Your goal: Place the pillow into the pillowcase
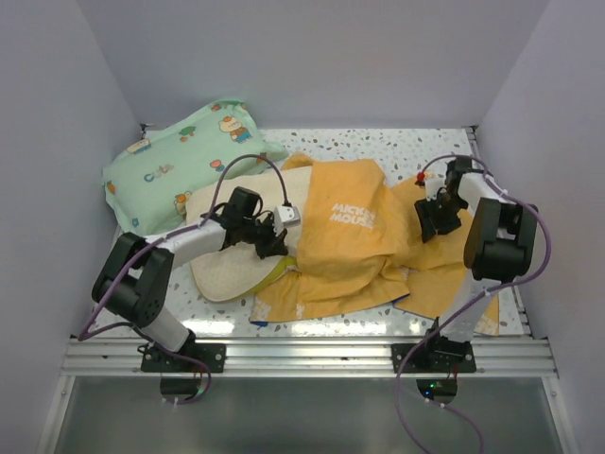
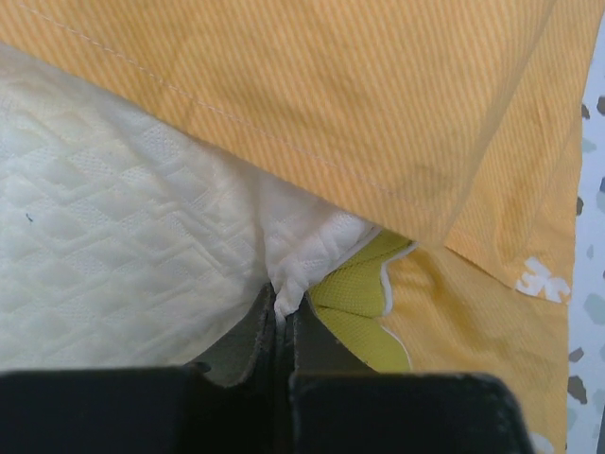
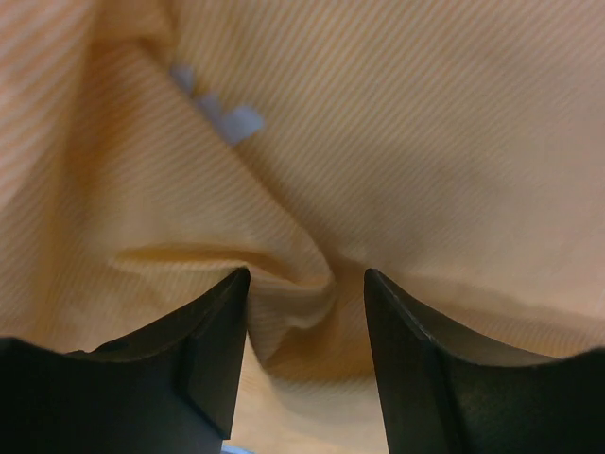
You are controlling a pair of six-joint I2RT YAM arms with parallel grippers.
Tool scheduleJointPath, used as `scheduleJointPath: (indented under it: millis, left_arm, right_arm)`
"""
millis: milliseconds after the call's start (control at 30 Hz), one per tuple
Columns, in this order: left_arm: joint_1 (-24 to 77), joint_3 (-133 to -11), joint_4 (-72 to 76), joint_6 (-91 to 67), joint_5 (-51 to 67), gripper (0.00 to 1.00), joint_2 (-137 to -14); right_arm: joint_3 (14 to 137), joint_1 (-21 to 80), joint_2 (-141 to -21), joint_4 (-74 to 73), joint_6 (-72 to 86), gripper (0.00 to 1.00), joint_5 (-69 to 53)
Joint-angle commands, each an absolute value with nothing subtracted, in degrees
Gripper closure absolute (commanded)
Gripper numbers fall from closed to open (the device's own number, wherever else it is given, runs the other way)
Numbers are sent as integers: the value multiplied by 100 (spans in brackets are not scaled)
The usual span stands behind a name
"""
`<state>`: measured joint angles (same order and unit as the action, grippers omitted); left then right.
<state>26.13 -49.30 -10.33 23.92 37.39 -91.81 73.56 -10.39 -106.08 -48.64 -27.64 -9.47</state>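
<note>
Orange-yellow thin cloth with white lettering, the pillowcase [image 1: 350, 236], lies rumpled on the speckled table [image 1: 425, 151] between the two arms. Its hemmed mouth is draped just ahead of and above the left gripper [image 2: 284, 303]. That gripper is clenched on a small pinch of the plump cream pillow [image 2: 113, 236] with its finely quilted cover. The hold sits right beside the yellow-green edge strip [image 2: 354, 284], which shows to the right of the fingertips. Holding near a corner probably lets the arm steer the pillow's leading end under the hem. From above, part of the pillow is already tucked beneath the case, while a broad cream stretch behind the left gripper lies uncovered, so the insertion looks partial. The right gripper [image 3: 307, 279] is pressed down into the case at its far side, jaws apart with a ridge of cloth bunched between them. Whether they bite that fold I cannot tell, though it would anchor the case against the push. A mint-green cartoon-print pillow [image 1: 180, 161] lies beyond the left gripper, uninvolved.
</note>
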Motion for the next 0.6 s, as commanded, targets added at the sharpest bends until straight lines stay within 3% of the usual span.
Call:
scheduleJointPath:
  millis: [0, 267, 333, 367, 400, 467, 567]
  left_arm:
    - [2364, -4649, -2704, 3944, 3383, 100, -9132]
    - [2531, -4684, -3629, 5158, 3411, 97, -8798]
    - [2558, -4833, -3945, 5351, 3445, 74, -8675]
    - [2540, -5060, -4016, 5326, 3463, 53, -8605]
    - [2401, -5202, -4130, 5265, 3524, 45, -8465]
    - [2155, -5796, -4262, 4975, 4083, 37, -8359]
    - [1653, -6704, -4377, 4413, 4789, 33, -8288]
  right_arm:
    - [8155, -993, -11178, -4395, -2927, 46, -554]
    - [10400, -993, -12681, -4479, -2830, 43, -245]
    - [10861, -976, -12648, -4903, -2935, 35, -1268]
    - [11055, -941, -12526, -5278, -2979, 29, -1648]
    - [11074, -853, -12159, -5395, -2945, 27, -2018]
    - [11022, -687, -11770, -5606, -2804, 24, -2747]
    - [10794, -212, -10988, -5276, -2462, 16, -3049]
